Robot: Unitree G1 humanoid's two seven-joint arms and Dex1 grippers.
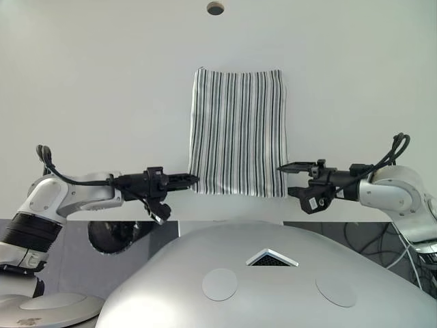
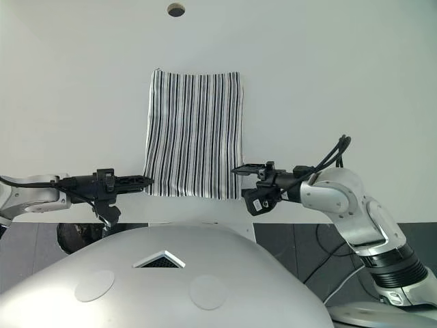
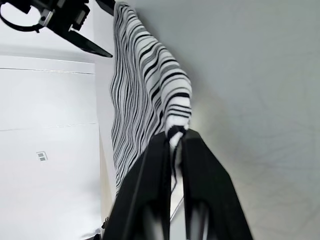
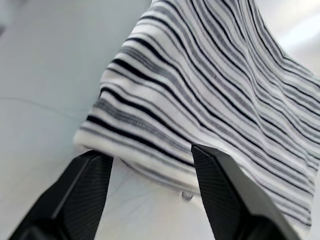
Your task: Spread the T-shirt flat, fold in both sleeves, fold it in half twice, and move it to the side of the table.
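The black-and-white striped T-shirt point(image 1: 237, 133) lies on the white table point(image 1: 102, 102) as a tall, narrow rectangle with its sleeves tucked in. My left gripper point(image 1: 194, 180) sits at the shirt's near left corner. In the left wrist view it point(image 3: 174, 137) is shut on that corner, and the cloth point(image 3: 150, 85) is lifted a little. My right gripper point(image 1: 283, 179) is at the near right corner. In the right wrist view it point(image 4: 149, 152) stands open, with the corner hem point(image 4: 135, 135) just ahead, between its two fingers.
A small dark round spot point(image 1: 216, 8) sits at the far edge of the table. Bare tabletop extends to the left and right of the shirt. The table's near edge point(image 1: 225, 220) runs just below both grippers.
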